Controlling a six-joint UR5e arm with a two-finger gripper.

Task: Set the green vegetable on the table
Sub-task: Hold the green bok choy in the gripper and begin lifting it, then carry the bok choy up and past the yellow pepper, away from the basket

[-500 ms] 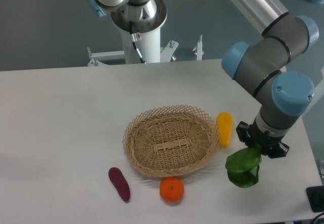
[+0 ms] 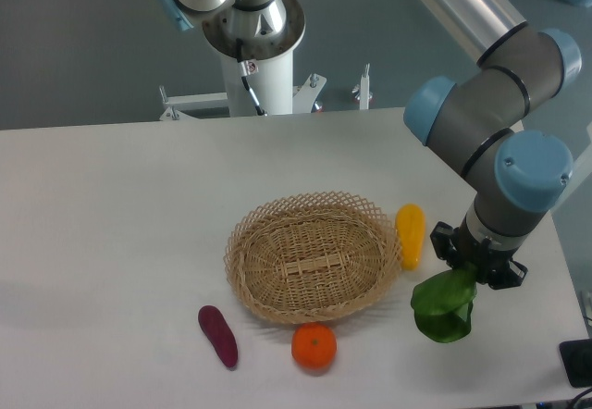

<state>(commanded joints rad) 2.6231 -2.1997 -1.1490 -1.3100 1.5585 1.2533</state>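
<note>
The green vegetable (image 2: 442,309) hangs from my gripper (image 2: 474,267) at the right side of the white table (image 2: 111,215), its dark leaves drooping low toward the tabletop. The black jaws are shut on its upper end. I cannot tell whether the leaf tips touch the surface. The vegetable hangs right of the wicker basket, outside it.
An empty wicker basket (image 2: 313,256) sits mid-table. A yellow oblong vegetable (image 2: 410,234) lies against its right rim, an orange (image 2: 314,346) in front of it, a purple oblong vegetable (image 2: 218,335) at front left. The table's right edge is near the gripper.
The gripper and the green vegetable have not moved; nothing else has moved.
</note>
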